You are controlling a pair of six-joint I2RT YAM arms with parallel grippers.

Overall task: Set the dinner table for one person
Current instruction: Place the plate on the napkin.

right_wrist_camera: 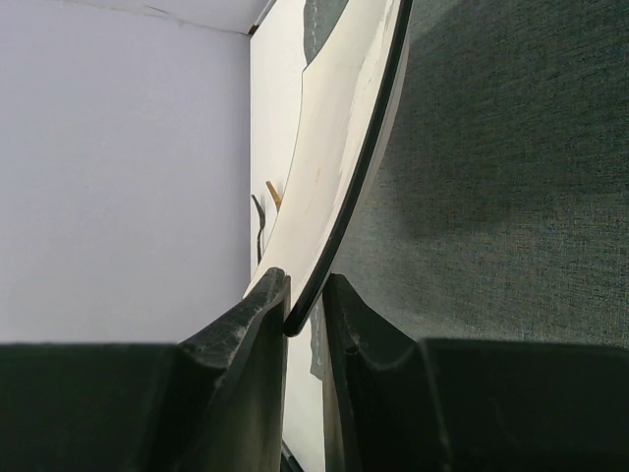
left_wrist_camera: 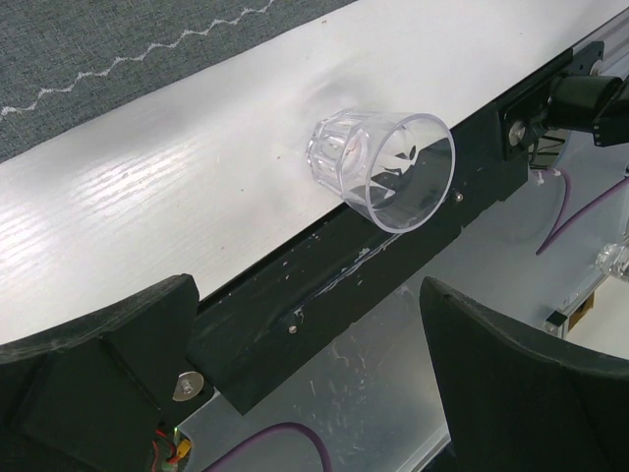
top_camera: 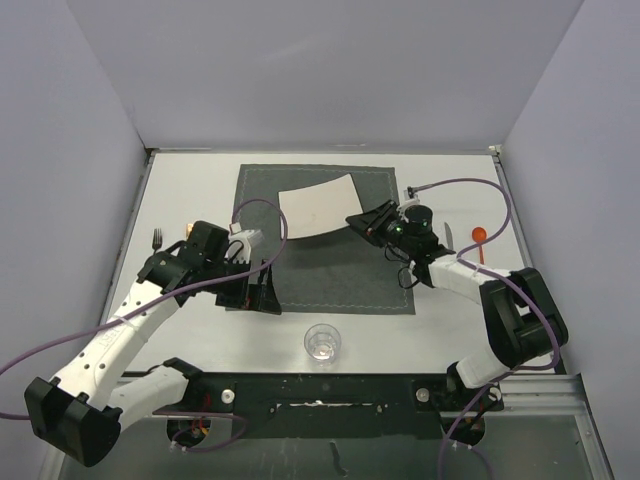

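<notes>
Two black fingers (right_wrist_camera: 246, 334) of the right gripper (right_wrist_camera: 305, 305) pinch the smooth square plate (right_wrist_camera: 329, 147) by its thin rim; the left gripper (left_wrist_camera: 307, 290) gapes before a faceted glass (left_wrist_camera: 383, 167).

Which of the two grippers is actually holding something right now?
The right gripper, shut on the rim of the white square plate. The left gripper is open and empty, near the clear tumbler.
</notes>
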